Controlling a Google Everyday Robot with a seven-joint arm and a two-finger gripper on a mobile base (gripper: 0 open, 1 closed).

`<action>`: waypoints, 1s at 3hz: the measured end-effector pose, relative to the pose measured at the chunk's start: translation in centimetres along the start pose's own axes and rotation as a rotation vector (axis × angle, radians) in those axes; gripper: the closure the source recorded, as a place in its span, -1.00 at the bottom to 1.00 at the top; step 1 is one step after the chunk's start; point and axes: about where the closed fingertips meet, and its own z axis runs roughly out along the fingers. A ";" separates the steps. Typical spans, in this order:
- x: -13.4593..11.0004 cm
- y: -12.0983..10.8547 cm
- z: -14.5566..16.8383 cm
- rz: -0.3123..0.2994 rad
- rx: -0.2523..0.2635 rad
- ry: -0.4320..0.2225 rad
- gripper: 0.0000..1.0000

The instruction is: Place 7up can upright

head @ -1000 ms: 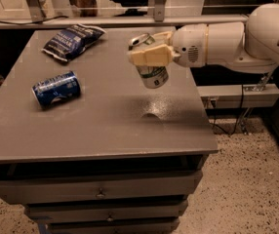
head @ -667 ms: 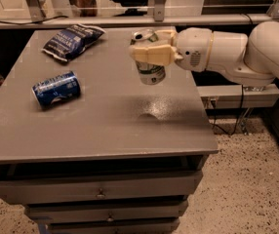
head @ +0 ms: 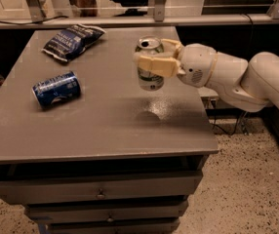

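**Can held upright over the table's right half**

The gripper (head: pixel 151 57) reaches in from the right, its fingers clamped around the 7up can (head: pixel 150 81). The can is upright, silver top up, and held clear of the table (head: pixel 110 126) with its shadow on the surface just below.

Bare tabletop lies beneath and in front of the can. The right edge is near and the front edge is farther off.

A blue can (head: pixel 56 88) lies on its side well to the left. A dark snack bag (head: pixel 72 40) rests at the back left. Neither is close to the shadow.

Compared with a moment ago, the held can has turned from tilted to upright, and the blue can and the bag have not moved.
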 end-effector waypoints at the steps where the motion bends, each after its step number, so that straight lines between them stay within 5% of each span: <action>1: 1.2 0.1 -0.6 0.014 0.009 -0.044 1.00; 3: 3.5 0.2 -1.3 0.049 0.010 -0.056 1.00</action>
